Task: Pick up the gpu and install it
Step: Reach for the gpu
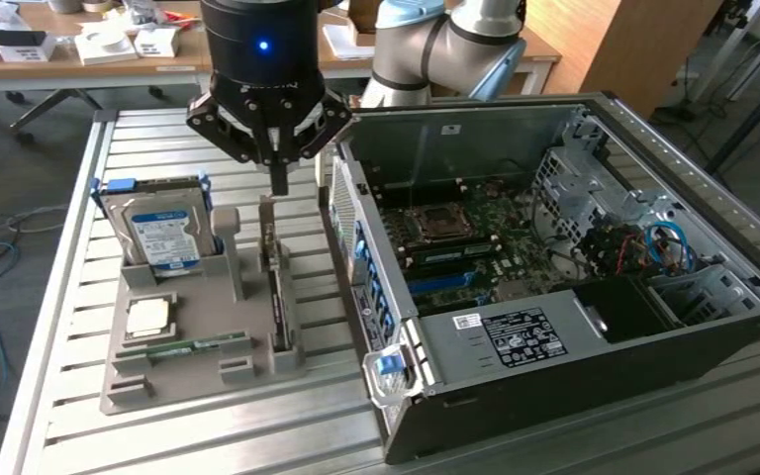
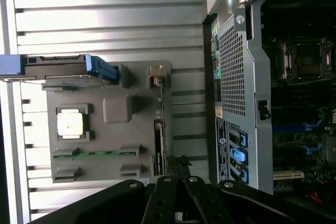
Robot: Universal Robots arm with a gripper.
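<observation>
Hung black linkage gripper (image 1: 278,184), pinched closed and empty, just above thin black rectangular gpu (image 1: 278,297), stood edgewise in grey plastic fixture (image 1: 182,374) at 9 o'clock of open metal computer case (image 1: 486,129), top edge graspable.

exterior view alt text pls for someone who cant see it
A robot arm's shut claw hangs over the far end of a black gpu standing on edge in a grey holder on a slatted metal table. A hard drive stands in the same holder, and an open computer case lies on the exterior view's right.
</observation>
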